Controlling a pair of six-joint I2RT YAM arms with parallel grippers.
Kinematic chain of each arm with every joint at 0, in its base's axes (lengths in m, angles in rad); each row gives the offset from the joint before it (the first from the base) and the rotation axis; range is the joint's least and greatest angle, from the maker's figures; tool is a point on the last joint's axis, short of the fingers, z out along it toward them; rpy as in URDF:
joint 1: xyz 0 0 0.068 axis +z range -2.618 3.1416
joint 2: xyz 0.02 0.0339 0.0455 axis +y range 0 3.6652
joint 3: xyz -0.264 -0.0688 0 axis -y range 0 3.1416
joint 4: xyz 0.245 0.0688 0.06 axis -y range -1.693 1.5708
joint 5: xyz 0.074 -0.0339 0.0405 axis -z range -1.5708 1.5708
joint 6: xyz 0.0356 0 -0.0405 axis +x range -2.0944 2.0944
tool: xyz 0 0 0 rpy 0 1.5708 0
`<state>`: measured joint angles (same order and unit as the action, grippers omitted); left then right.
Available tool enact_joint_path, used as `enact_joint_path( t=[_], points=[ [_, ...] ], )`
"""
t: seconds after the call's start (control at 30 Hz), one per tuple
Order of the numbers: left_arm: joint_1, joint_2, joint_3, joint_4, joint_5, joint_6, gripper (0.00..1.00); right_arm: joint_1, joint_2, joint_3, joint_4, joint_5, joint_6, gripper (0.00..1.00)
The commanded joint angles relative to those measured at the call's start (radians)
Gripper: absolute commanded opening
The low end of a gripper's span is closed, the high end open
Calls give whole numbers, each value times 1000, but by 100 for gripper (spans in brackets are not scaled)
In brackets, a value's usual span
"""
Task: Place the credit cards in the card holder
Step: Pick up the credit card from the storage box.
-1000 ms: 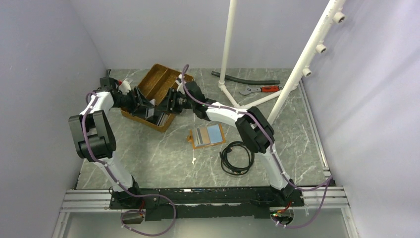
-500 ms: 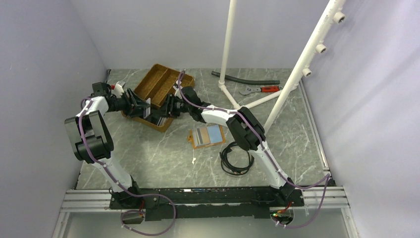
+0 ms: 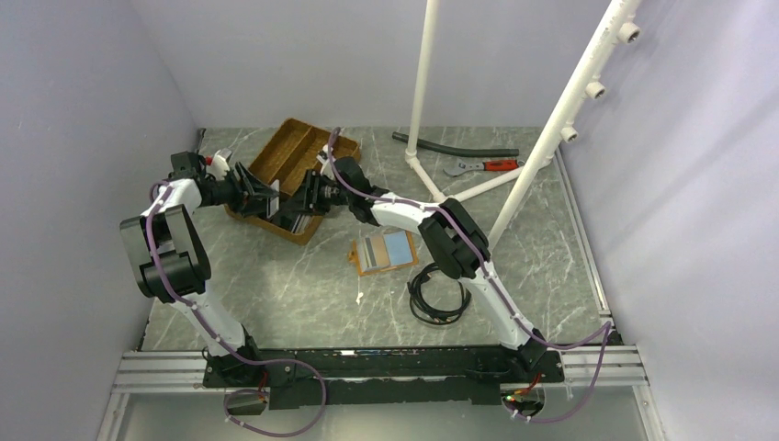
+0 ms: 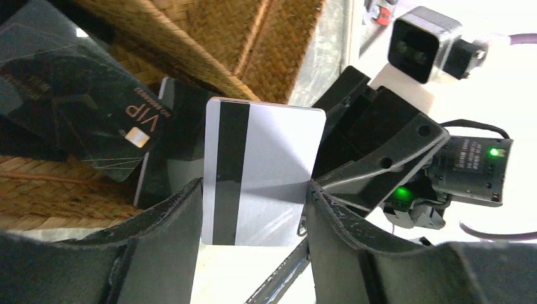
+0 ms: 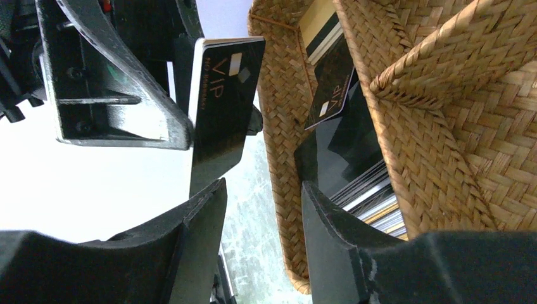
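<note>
Left gripper (image 4: 252, 190) pinching a silver striped credit card (image 4: 272, 171), right gripper (image 5: 263, 190) beside it, fingers parted, over the woven tray (image 5: 443, 95), card holder (image 3: 386, 250) open to the right.

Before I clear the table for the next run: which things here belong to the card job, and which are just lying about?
Job: silver striped card in the left gripper; dark cards in the woven tray; open orange card holder.
Lying about: coiled black cable; red-handled wrench; dark hose; white pipe stand.
</note>
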<state>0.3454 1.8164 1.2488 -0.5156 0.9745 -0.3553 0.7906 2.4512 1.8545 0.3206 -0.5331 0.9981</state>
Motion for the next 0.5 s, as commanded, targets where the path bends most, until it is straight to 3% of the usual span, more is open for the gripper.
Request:
enact_joint_path(
  t=[0.0,0.2,0.33,0.47],
  points=[
    [4,-47,17,-25,-107,38,29,-5,30,65,-6,-2,16,48],
    [4,-26,14,-6,-48,29,25,-5,37,18,150,-32,87,46],
    [5,2,18,-9,-22,22,25,-7,19,-32,264,-57,130,53],
    [4,3,10,4,-5,15,25,-7,26,-4,264,-76,138,56]
  ],
)
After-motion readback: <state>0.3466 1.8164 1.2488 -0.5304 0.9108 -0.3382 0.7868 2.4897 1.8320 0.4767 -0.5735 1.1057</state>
